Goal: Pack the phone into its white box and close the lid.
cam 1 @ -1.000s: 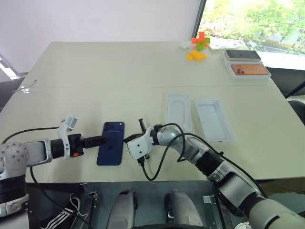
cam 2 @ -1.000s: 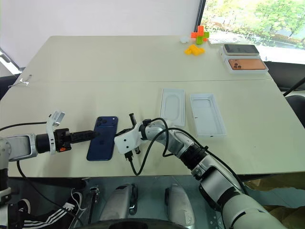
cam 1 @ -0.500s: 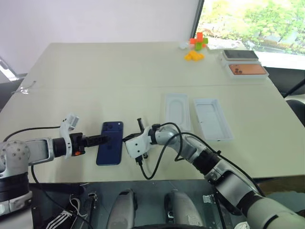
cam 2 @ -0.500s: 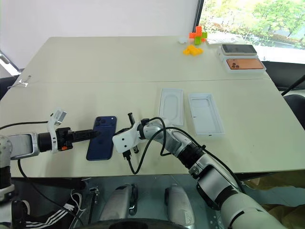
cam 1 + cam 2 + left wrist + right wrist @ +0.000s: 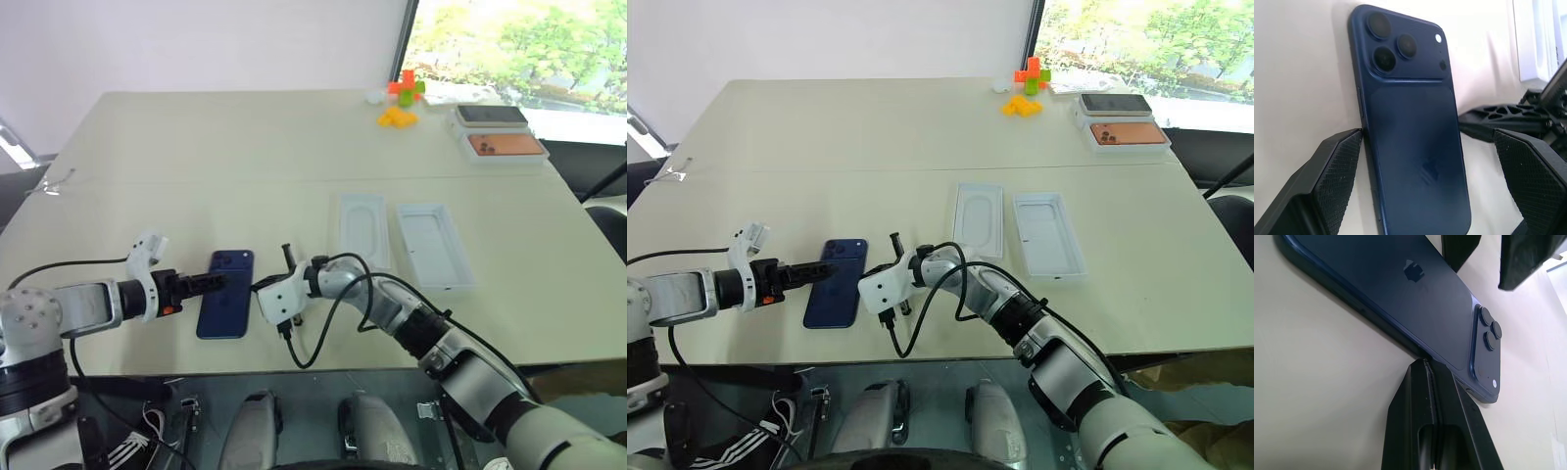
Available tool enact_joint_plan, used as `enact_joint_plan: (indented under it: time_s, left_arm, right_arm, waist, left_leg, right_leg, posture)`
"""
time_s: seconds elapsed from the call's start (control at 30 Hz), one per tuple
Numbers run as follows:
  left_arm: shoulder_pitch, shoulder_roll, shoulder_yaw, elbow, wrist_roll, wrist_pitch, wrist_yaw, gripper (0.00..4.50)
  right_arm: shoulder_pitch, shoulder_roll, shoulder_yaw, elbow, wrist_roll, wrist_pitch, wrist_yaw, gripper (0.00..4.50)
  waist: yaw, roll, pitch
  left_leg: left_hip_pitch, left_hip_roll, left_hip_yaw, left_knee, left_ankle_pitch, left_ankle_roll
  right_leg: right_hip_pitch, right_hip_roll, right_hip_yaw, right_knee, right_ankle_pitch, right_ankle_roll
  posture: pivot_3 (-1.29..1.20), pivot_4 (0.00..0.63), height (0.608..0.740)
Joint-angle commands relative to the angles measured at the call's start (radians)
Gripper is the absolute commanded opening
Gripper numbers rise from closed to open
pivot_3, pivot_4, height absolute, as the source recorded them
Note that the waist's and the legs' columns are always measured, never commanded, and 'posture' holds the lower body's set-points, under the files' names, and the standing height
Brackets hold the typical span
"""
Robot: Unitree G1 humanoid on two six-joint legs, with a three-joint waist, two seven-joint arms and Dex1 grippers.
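The dark blue phone (image 5: 226, 294) lies back up near the table's front edge, camera bump at its far end. My left gripper (image 5: 217, 282) reaches in from the left and is open, its fingers astride the phone (image 5: 1415, 147); one pad (image 5: 1339, 164) rests against a long edge and the other stands apart. My right gripper (image 5: 259, 287) is shut, and its tip (image 5: 1426, 363) presses the opposite long edge of the phone (image 5: 1400, 298). The white box (image 5: 428, 245) lies open side up to the right, apart from both grippers. The lid is beside the box.
The flat white lid with an oval recess (image 5: 363, 229) lies beside the white box. At the far right corner sit a dark-topped box (image 5: 493, 115), an orange-topped box (image 5: 508, 145) and orange, green and yellow blocks (image 5: 404, 100). The table's front edge (image 5: 294, 364) runs just in front of the phone.
My left wrist has turned a little in place around the phone. The phone and the right gripper have stayed where they were.
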Motion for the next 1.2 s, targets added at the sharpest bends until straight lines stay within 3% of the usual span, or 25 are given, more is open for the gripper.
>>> enact_joint_plan:
  time_s: [0.03, 0.63, 0.87, 1.07, 1.13, 1.2]
  left_arm:
    - [-0.003, -0.017, -0.001, 0.017, -0.044, 0.009, 0.059, 4.48]
    - [0.023, 0.008, -0.011, 0.059, -0.189, 0.009, 0.169, 4.48]
    - [0.018, -0.047, -0.021, 0.056, -0.208, 0.009, 0.219, 4.48]
    - [0.010, -0.037, -0.029, 0.053, -0.207, 0.009, 0.219, 4.48]
    - [0.010, -0.037, -0.028, 0.056, -0.206, 0.009, 0.220, 3.97]
    - [0.013, -0.039, -0.028, 0.056, -0.212, 0.009, 0.219, 3.18]
  right_arm:
    - [-0.017, 0.047, 0.019, 0.005, -0.003, -0.003, -0.009, 0.00]
    - [-0.037, 0.034, -0.006, 0.028, -0.017, -0.027, -0.044, 0.00]
    - [-0.029, 0.054, 0.004, 0.015, -0.013, -0.021, -0.051, 0.00]
    - [-0.024, 0.039, -0.002, 0.008, -0.007, -0.020, -0.040, 0.00]
    - [-0.024, 0.035, -0.002, 0.006, -0.007, -0.019, -0.036, 0.00]
    - [-0.024, 0.037, -0.007, 0.002, -0.001, -0.015, -0.034, 0.00]
  waist:
    - [0.000, 0.000, 0.000]
    - [0.002, 0.000, 0.000]
    - [0.008, 0.000, 0.000]
    - [0.008, 0.000, 0.000]
    - [0.008, 0.000, 0.000]
    - [0.008, 0.000, 0.000]
  left_leg:
    - [0.000, 0.000, 0.000, 0.000, 0.000, 0.000]
    - [0.000, -0.001, 0.000, -0.013, 0.003, -0.005]
    - [-0.002, -0.001, 0.000, -0.016, 0.003, -0.005]
    - [-0.002, -0.001, 0.000, -0.015, 0.003, -0.006]
    - [-0.002, -0.001, 0.000, -0.015, 0.003, -0.006]
    - [-0.002, -0.001, 0.000, -0.016, 0.003, -0.006]
  right_leg:
    - [0.000, 0.000, 0.000, 0.000, 0.000, 0.000]
    - [0.000, 0.000, 0.000, -0.012, 0.000, 0.000]
    - [0.000, 0.000, 0.000, -0.016, 0.001, 0.002]
    - [0.000, 0.000, 0.000, -0.016, 0.000, 0.000]
    - [0.000, 0.000, 0.000, -0.017, 0.000, 0.000]
    - [0.000, 0.000, 0.000, -0.017, 0.000, 0.000]
  posture:
    - [0.00, 0.150, 0.739]
    - [0.00, 0.150, 0.739]
    - [0.00, 0.150, 0.739]
    - [0.00, 0.150, 0.739]
    - [0.00, 0.150, 0.739]
    - [0.00, 0.150, 0.739]
